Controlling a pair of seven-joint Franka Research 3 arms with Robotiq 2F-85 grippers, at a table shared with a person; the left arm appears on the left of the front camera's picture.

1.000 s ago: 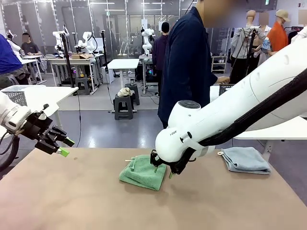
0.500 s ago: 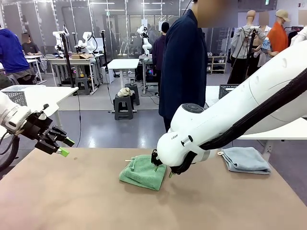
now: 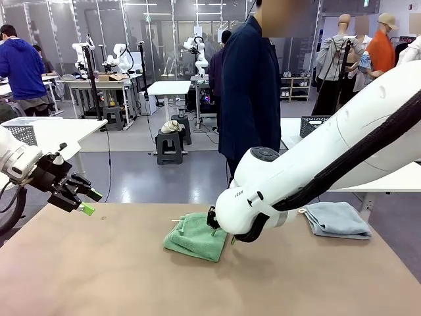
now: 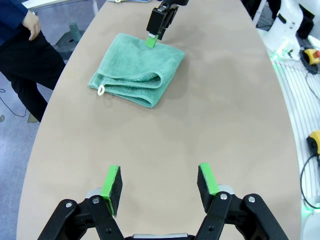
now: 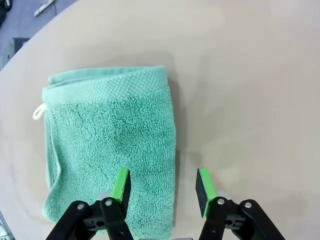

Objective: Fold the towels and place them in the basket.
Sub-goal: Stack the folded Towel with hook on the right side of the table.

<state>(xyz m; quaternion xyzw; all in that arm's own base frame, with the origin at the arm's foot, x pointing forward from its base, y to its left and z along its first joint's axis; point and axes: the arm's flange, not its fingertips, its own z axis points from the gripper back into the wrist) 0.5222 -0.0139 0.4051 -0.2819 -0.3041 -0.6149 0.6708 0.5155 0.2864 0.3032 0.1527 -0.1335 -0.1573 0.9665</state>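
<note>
Folded green terry towel (image 5: 112, 142), waffle-weave border, white loop. Right gripper (image 5: 162, 186) released, straddling its edge; left gripper (image 4: 159, 187) released, well apart.

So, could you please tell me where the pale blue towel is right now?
In the front view the pale blue towel lies folded at the table's far right edge, right of the green towel, beyond the right arm.
</note>
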